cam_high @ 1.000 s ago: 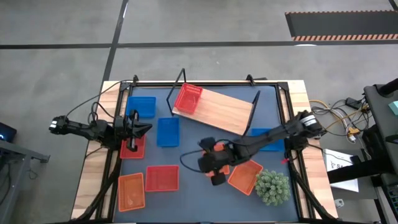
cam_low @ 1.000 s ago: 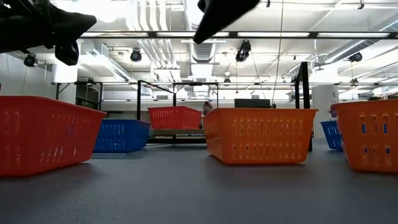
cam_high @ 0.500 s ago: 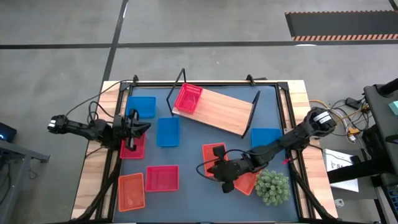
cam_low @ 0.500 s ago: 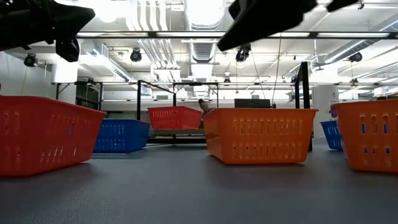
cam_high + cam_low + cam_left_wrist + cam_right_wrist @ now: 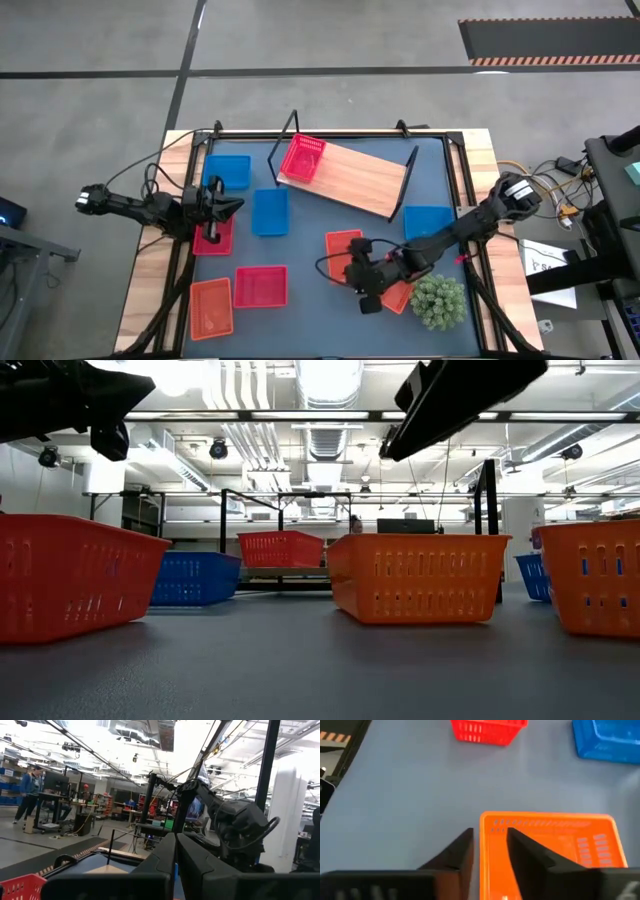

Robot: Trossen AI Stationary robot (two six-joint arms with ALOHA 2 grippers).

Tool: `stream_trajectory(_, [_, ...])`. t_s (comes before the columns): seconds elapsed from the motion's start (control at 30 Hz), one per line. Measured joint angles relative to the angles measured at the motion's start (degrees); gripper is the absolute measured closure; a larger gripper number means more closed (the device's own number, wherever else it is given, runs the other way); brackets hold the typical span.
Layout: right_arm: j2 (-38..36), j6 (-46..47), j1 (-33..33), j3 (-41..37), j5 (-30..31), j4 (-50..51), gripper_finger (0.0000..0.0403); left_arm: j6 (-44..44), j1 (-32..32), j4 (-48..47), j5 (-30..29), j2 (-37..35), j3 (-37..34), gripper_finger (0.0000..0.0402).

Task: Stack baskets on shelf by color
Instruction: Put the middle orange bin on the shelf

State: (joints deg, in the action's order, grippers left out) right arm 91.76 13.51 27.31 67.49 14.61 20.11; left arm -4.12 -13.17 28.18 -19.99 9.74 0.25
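The right gripper [image 5: 365,283] hangs low over the front middle of the big dark-blue table [image 5: 300,255], right at a small orange plastic mesh basket [image 5: 343,247]. In the right wrist view its two dark fingers [image 5: 457,852] stand a little apart, one on each side of the short wall of that orange basket [image 5: 555,847], but they do not squeeze it. A second orange mesh basket [image 5: 397,294] lies just beside it, partly under the right arm, next to the green spiky plant [image 5: 437,300]. The left gripper [image 5: 228,204] waits at the left side of the table, over a red mesh basket [image 5: 212,236]. In the left wrist view its fingers [image 5: 165,855] are pressed close together with nothing between them. The light-brown wooden shelf with black wire ends [image 5: 360,180] lies slanted at the back of the table. One red mesh basket [image 5: 302,158] sits on the left end of the shelf. Three blue mesh baskets lie on the table: one at the back left [image 5: 227,171], one just in front of the shelf's left end [image 5: 270,212], and one near the right edge [image 5: 430,222]. At the front left, another red basket [image 5: 261,286] lies beside a third orange basket [image 5: 211,307].
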Motion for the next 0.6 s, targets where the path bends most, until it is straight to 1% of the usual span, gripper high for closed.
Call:
stream_trajectory(0.17, [3.76, 2.48, -0.06, 5.88, -0.98, 6.53, 0.0221, 0.00, 0.02, -0.04, 0.02, 0.26, 0.00, 0.0402])
stream_trajectory(0.23, [5.70, 2.74, -0.07, 7.83, -2.20, 10.02, 0.0203, 0.00, 0.02, -0.07, 0.02, 0.24, 0.00, 0.0402])
stream_trajectory(0.3, [7.72, 3.54, -0.05, 9.19, -2.64, 13.96, 0.0194, 0.00, 0.02, -0.06, 0.02, 0.26, 0.00, 0.0402])
stream_trajectory(0.37, [9.77, 3.95, -0.05, 10.23, -2.84, 17.45, 0.0192, 0.00, 0.02, -0.11, 0.06, 0.26, 0.00, 0.0402])
stream_trajectory(0.47, [11.81, 3.88, -0.08, 10.84, -2.84, 19.17, 0.0200, 0.00, 0.02, -0.14, 0.08, 0.37, 0.00, 0.0402])
stream_trajectory(0.6, [12.92, 3.22, -0.33, 10.85, -2.71, 18.73, 0.0232, 0.00, 0.02, -0.15, 0.11, 0.37, 0.00, 0.0402])
